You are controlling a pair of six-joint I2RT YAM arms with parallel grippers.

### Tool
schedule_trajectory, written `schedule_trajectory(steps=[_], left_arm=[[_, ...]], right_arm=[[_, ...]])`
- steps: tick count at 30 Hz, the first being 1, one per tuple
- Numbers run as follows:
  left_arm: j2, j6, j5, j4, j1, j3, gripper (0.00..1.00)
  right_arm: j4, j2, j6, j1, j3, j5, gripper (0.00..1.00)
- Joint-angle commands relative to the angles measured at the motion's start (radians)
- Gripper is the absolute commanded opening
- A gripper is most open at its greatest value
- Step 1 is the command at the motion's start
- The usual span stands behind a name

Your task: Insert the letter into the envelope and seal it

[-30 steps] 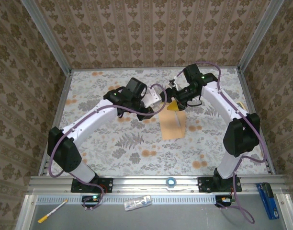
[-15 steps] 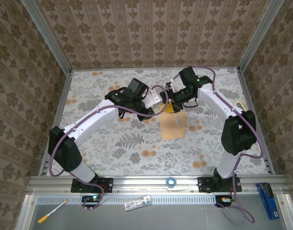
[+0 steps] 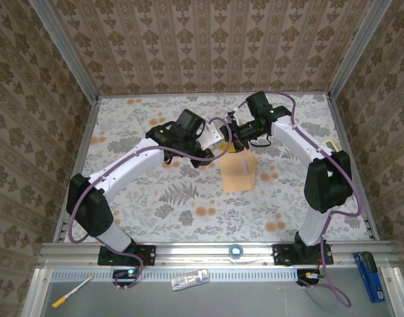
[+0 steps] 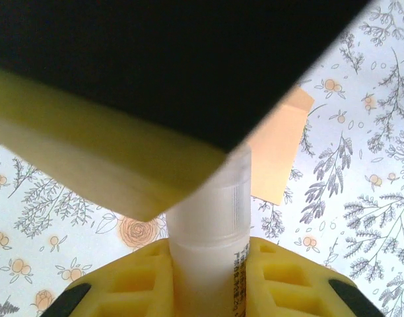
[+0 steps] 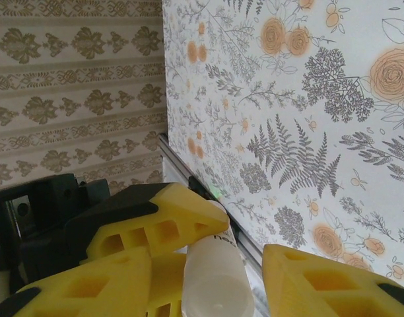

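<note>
Between the right fingers (image 5: 321,284) lies the free end of a white tube (image 4: 208,218), probably a glue stick. The fingers stand apart, with a gap showing beside the tube. The left fingers (image 4: 288,284) are clamped on its body. For a clean uncapping, I judge the right fingers should close squarely on the end, then pull along the tube's axis while the left holds firm. Below both pairs of fingers, just toward the arm bases, the envelope (image 3: 239,173) lies flat; I cannot see the letter. Floral cloth covers the table (image 3: 156,198), and striped damask wallpaper (image 3: 208,46) rises behind metal frame rails (image 3: 189,249).
</note>
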Motion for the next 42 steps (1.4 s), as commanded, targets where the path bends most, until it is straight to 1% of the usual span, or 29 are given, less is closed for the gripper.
schedule_trajectory(steps=[1,10,21,42], left_arm=[[-0.030,-0.050,0.047,0.046,0.021,-0.023,0.02],[-0.055,-0.101,0.096,0.094,0.060,-0.047,0.02],[-0.055,-0.108,0.115,0.095,0.062,-0.045,0.02],[-0.050,-0.116,0.125,0.100,0.062,-0.053,0.02]], right_arm=[[0.003,0.008,0.007,0.006,-0.023,-0.044,0.46],[0.035,0.000,0.030,0.006,-0.039,-0.053,0.45],[0.060,0.023,0.054,0.007,-0.017,-0.058,0.43],[0.092,0.051,0.074,0.007,0.001,-0.067,0.35]])
